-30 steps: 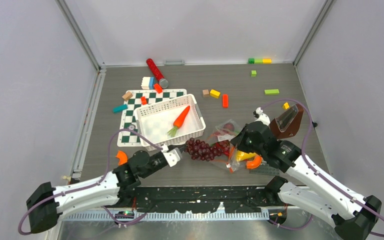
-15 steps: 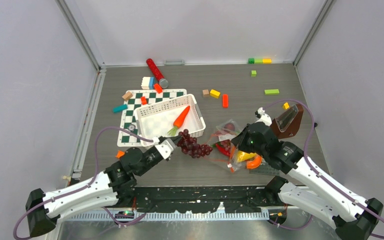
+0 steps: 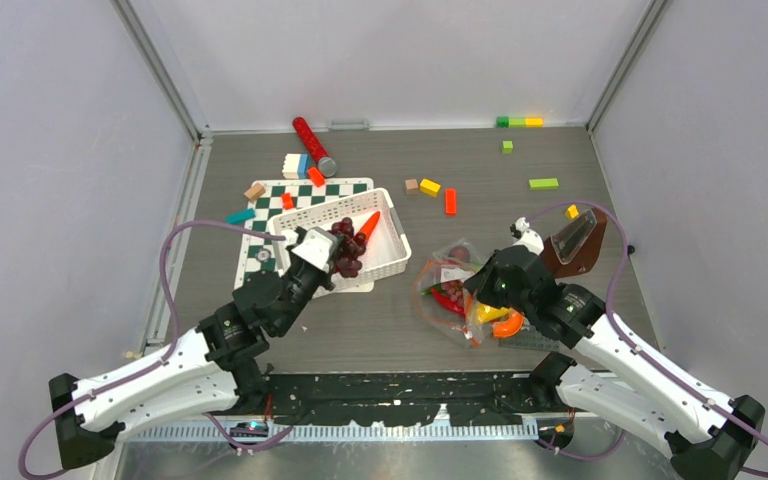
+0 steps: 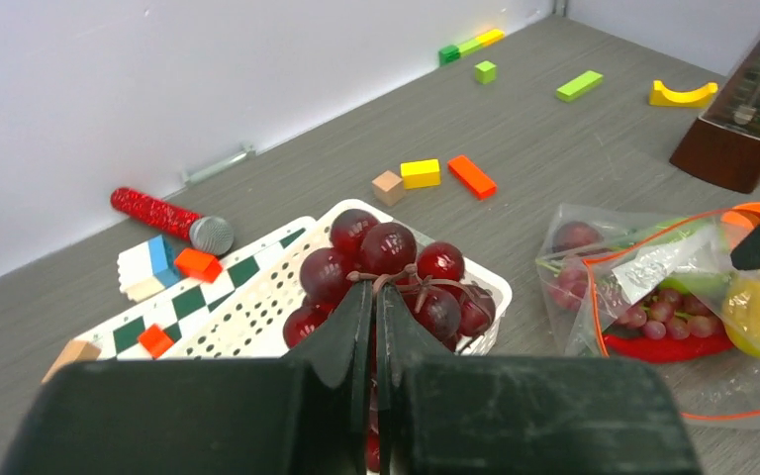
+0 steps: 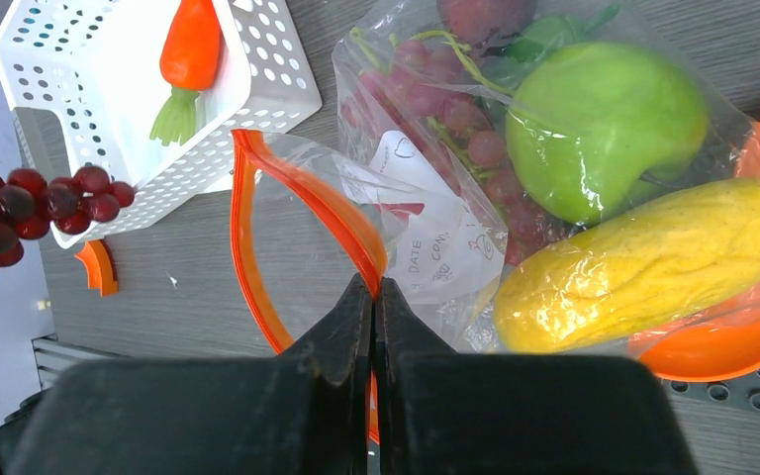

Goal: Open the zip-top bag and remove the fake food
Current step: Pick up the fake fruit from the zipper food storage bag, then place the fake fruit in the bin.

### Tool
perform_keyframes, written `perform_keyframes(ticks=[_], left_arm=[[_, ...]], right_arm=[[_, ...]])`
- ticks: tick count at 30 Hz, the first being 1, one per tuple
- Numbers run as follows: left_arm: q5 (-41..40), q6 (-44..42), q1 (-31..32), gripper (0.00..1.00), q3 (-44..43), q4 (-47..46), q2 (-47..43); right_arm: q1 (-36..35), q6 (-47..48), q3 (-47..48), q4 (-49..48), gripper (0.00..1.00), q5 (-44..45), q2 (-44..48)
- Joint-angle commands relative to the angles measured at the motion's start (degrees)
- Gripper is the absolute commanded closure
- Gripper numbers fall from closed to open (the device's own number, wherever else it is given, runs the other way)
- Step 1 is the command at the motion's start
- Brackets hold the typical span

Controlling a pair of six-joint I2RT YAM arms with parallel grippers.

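The left claw is clenched on the brown stem of the grapes, holding the dark red bunch over the near rim of the white basket at centre frame in the top view. The carrot lies inside the basket, just beyond the bunch.

The zip-top bag lies right of centre on the table, well apart from the basket, with a bare grey strip between them. The right claw is pinched shut on its orange zip strip, and the mouth gapes toward the basket side. A white label on the plastic carries the printed word "DATE"; the lines beside it are too creased to read. Through the plastic show a green apple, a yellow oblong piece and a second grape bunch.

The bag's far side rests close to a brown metronome at the right edge. The basket overlaps a green checkered mat.
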State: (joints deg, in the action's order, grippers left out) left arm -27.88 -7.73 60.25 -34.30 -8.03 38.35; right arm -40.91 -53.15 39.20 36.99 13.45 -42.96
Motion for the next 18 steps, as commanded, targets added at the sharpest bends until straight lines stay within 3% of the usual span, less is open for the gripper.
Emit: perform_keyframes(ticks=[1,9,18], left_arm=[[-6.7,3.9,-0.1,1.0,-6.2,5.0,0.9],[-12.6,5.5,-2.2,1.0,-11.6,9.7,1.5],[1.9,14.4,-18.2,1.0,-16.6,16.5,7.6]], right_arm=[[0.1,-1.1,-0.1,-0.7,1.0,1.4,0.9],[0.1,-1.3,-0.4,-0.9,1.0,0.3,0.8],[0.1,-1.8,-0.6,-0.8,1.0,-0.4,0.5]])
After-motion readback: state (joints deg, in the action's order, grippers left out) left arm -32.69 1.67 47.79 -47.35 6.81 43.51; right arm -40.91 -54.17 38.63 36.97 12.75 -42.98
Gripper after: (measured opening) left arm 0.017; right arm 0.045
